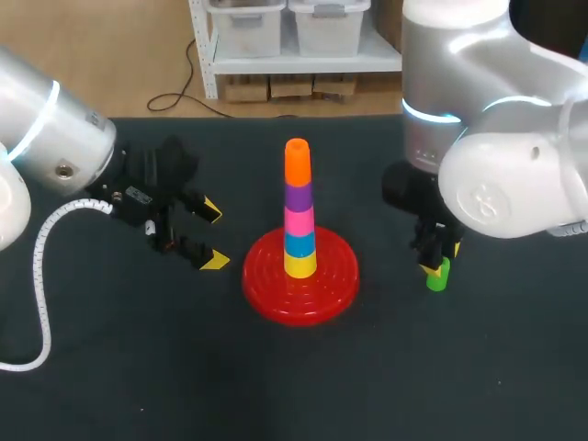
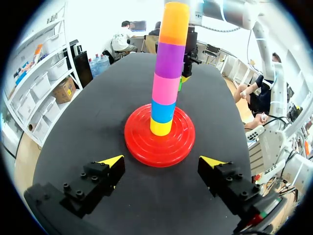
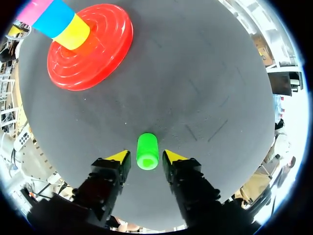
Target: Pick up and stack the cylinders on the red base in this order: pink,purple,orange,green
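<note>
On the red base (image 1: 326,283) (image 2: 139,147) (image 3: 105,46) stands a stack, from the bottom up: yellow, blue, pink (image 1: 299,221), purple (image 1: 297,196), and orange (image 1: 297,162) on top. The green cylinder (image 1: 437,276) (image 3: 147,151) stands upright on the table to the right of the base. My right gripper (image 1: 439,261) (image 3: 146,156) is down over it, with its yellow tips on both sides, closing on it. To the left of the base my left gripper (image 1: 209,235) (image 2: 162,161) is open and holds nothing, its tips pointing at the base.
A white cable (image 1: 41,266) from the left arm loops over the dark table (image 1: 138,367) at the front left.
</note>
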`<action>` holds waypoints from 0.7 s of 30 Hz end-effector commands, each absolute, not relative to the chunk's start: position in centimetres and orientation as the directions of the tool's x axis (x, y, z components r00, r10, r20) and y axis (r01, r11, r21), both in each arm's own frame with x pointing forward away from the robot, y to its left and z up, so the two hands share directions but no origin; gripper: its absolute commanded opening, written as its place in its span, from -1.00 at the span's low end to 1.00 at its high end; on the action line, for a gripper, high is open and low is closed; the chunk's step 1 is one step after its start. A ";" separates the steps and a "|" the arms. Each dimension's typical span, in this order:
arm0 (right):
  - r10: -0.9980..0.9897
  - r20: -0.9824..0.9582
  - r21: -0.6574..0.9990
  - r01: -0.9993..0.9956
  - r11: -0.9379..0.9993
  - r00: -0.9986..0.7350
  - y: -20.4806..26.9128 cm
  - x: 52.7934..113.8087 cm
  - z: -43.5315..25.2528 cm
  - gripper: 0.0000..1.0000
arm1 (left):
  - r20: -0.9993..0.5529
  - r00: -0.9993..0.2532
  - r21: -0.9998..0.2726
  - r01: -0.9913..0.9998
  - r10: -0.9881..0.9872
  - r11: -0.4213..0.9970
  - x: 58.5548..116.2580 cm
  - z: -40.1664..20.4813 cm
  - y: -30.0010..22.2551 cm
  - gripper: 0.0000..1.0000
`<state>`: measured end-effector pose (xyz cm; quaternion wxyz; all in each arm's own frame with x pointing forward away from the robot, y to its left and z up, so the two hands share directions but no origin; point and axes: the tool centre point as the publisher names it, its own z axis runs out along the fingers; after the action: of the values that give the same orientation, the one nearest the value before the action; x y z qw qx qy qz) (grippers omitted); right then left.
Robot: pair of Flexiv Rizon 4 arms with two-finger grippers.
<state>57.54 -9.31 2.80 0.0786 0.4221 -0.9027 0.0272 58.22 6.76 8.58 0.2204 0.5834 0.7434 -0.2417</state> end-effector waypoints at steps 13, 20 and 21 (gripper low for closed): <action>-0.745 0.170 -0.016 -0.757 0.653 -0.645 -9.7 57.8 4.5 -1.00 | -0.607 -0.223 -0.104 0.974 0.763 0.202 58.3 8.6 6.7 1.00; -0.738 0.150 -0.058 -0.751 0.657 -0.658 -9.7 59.6 10.3 -1.00 | -0.607 -0.223 -0.104 0.974 0.763 0.202 58.3 8.6 6.7 1.00; -0.738 0.140 -0.055 -0.750 0.660 -0.660 -9.7 60.0 11.4 -1.00 | -0.607 -0.223 -0.104 0.974 0.763 0.202 58.3 8.6 6.7 1.00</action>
<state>59.81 -9.25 8.28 0.0533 0.4095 -0.9086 0.0627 58.22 6.76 8.58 0.2204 0.5834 0.7434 -0.2417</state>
